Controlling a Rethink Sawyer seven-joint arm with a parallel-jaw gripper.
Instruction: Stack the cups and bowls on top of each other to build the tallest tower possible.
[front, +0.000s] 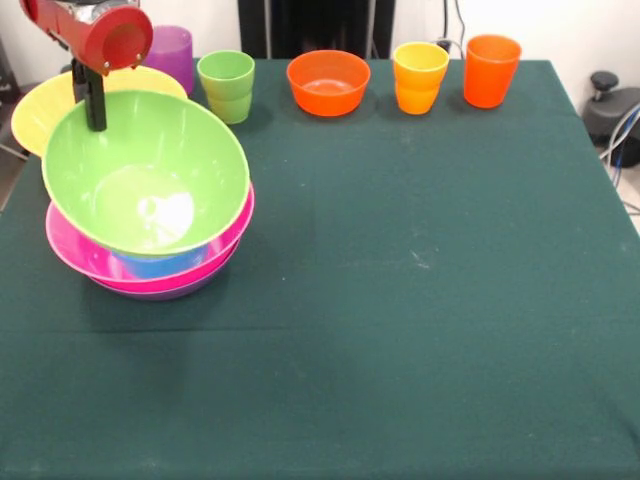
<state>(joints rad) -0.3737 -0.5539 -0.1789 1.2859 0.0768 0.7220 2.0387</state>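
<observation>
I see the red and black arm enter at the upper left, its black gripper (95, 105) hanging over the far rim of the large glossy light green plastic bowl (145, 172). The fingers hold that rim, but I cannot tell how far apart they are.

The light green bowl is held tilted by the gripper, mouth toward me, above the tower at the table's left side. Under it a small blue bowl (160, 265) shows as a sliver inside the wide pink bowl (70, 250), which nests in the purple bowl (160, 292) at the bottom.

Just behind the tower lies the large yellow bowl (40, 112), partly hidden by the arm. Along the far edge of the dark green tablecloth (400, 330) stand, left to right: purple cup (175, 52), light green cup (227, 85), small orange bowl (328, 82), yellow-orange cup (420, 77), orange cup (491, 70). All are well apart from the gripper.
</observation>
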